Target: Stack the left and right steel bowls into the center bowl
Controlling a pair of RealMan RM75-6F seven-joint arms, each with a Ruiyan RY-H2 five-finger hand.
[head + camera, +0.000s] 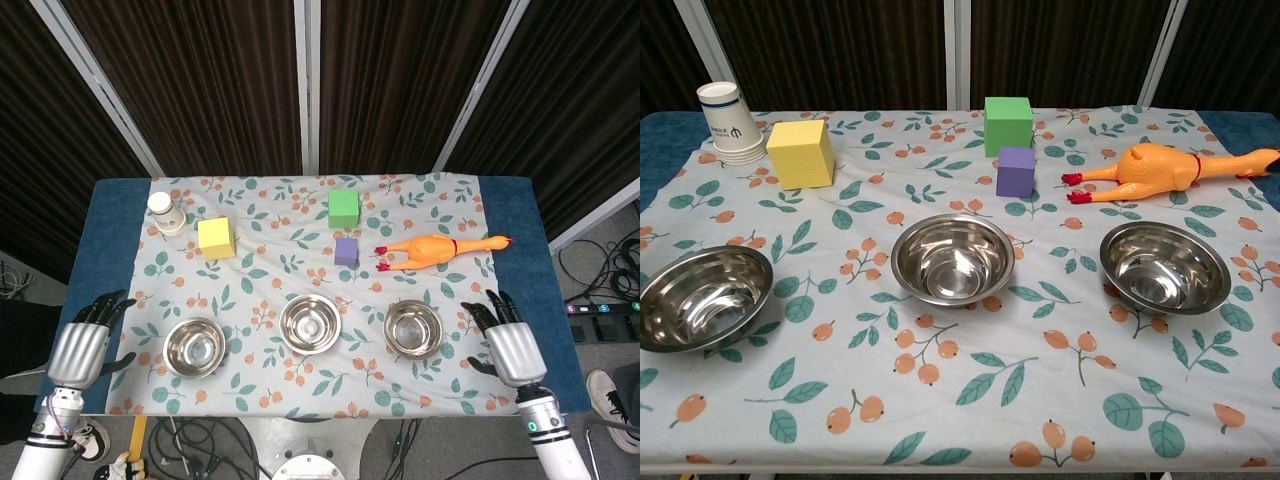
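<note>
Three steel bowls stand in a row near the front of the floral cloth: the left bowl [194, 346] [702, 297], the center bowl [311, 324] [952, 258] and the right bowl [413, 328] [1164, 266]. All three are upright and hold nothing. My left hand [80, 347] hovers open at the table's left edge, left of the left bowl. My right hand [510, 345] is open over the cloth's right edge, a short way right of the right bowl. Only my right hand's fingertips show in the chest view, at its right edge.
Behind the bowls lie a yellow cube [215, 238], a green cube [343, 207], a small purple cube [346, 250] and an orange rubber chicken [440, 249]. A stack of paper cups [166, 213] stands at the back left. Dark curtains close the far side.
</note>
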